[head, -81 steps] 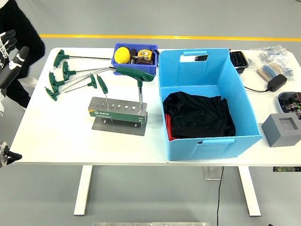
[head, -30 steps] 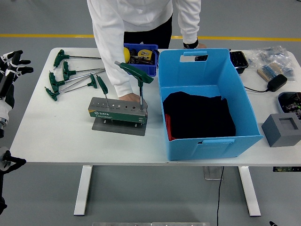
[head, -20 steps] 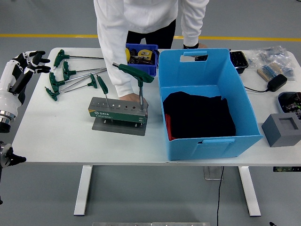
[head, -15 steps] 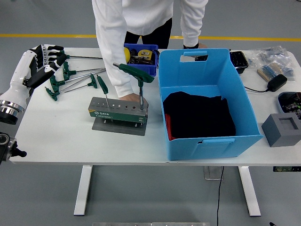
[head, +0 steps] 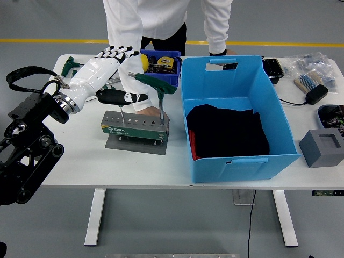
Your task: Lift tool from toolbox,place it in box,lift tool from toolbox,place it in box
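A grey tool stand (head: 134, 127) sits left of centre on the white table (head: 80, 161). A large green T-handle wrench (head: 156, 86) stands in its right end and a thin small one (head: 120, 112) in its left end. My left hand (head: 122, 75) is white with black fingertips; it is open, fingers spread, and hovers over the stand's left end with the thumb just above the small wrench. It holds nothing. A person's hand (head: 152, 113) rests on the stand by the large wrench. The big blue box (head: 236, 156) stands to the right with black cloth (head: 226, 131) inside.
A small blue bin (head: 164, 65) of odds and ends stands behind the stand. A loose green wrench (head: 67, 63) lies at the back left, others hidden by my arm. A grey foam block (head: 322, 148), a black charger (head: 317, 94) and bags lie at the right.
My left arm has swung in from the table's left edge to over the tool stand, hand open. The person stays leaning over the table with a hand on the stand.
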### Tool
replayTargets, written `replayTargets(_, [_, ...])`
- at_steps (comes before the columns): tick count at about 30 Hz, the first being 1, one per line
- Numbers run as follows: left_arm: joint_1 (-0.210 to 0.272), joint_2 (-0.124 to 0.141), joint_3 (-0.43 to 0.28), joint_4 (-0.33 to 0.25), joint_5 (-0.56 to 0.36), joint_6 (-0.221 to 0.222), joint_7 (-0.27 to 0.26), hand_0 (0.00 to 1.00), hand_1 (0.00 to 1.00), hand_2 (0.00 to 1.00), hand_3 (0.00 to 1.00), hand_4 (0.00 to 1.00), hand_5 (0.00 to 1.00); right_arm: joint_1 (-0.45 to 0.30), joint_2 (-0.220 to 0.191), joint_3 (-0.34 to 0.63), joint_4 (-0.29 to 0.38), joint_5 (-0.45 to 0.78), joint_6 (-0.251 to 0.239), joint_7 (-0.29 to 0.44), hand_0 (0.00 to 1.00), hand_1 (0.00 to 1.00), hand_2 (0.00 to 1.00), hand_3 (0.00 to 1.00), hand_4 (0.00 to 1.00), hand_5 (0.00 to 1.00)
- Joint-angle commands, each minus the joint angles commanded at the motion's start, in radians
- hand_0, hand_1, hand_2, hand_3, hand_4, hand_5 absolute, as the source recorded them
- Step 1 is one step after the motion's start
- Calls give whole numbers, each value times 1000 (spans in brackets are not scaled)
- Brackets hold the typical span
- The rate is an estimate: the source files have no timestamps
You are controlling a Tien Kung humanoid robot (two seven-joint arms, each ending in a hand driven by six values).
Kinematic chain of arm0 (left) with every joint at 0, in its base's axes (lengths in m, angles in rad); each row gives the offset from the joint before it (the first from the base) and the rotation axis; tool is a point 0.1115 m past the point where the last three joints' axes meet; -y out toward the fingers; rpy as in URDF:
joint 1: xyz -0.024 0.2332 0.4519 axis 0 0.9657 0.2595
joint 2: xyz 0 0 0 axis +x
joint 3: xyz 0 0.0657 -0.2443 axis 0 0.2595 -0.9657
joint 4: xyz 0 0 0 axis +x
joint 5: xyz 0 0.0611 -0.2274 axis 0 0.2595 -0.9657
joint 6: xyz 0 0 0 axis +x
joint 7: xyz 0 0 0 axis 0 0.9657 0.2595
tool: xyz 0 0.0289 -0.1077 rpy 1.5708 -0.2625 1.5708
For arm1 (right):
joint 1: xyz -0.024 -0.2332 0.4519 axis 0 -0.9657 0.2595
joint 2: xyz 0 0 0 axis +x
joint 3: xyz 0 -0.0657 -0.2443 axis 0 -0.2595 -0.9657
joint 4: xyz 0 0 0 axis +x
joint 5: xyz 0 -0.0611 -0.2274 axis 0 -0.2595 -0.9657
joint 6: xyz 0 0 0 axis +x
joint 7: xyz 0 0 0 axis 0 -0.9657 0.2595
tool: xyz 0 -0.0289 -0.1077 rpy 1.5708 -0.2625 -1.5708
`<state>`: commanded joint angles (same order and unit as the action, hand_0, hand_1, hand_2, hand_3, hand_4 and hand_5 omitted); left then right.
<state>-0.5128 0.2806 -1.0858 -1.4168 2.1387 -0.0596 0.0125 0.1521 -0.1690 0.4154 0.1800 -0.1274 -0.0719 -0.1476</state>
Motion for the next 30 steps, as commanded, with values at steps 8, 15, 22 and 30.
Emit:
replayTargets(8, [-115,-47,116,47,-1,-25,50,998,998,998,998,998,653,-9,1,0,0,0,-5,5,736,749,810,818,998,810])
replayTargets(15, [-219,-53,247,148,-13,-39,58,980,967,956,998,998,661,-12,0,2,0,-15,-9,8,733,748,806,814,998,809])
replayTargets(22, [-275,-56,328,233,5,-54,44,805,740,692,804,998,645,-14,-1,5,0,-26,-22,16,726,735,791,798,998,808])
replayTargets(30, [-320,-54,381,310,31,-26,31,655,588,539,686,998,641,-11,-1,15,0,-42,-29,22,720,733,791,794,998,803])
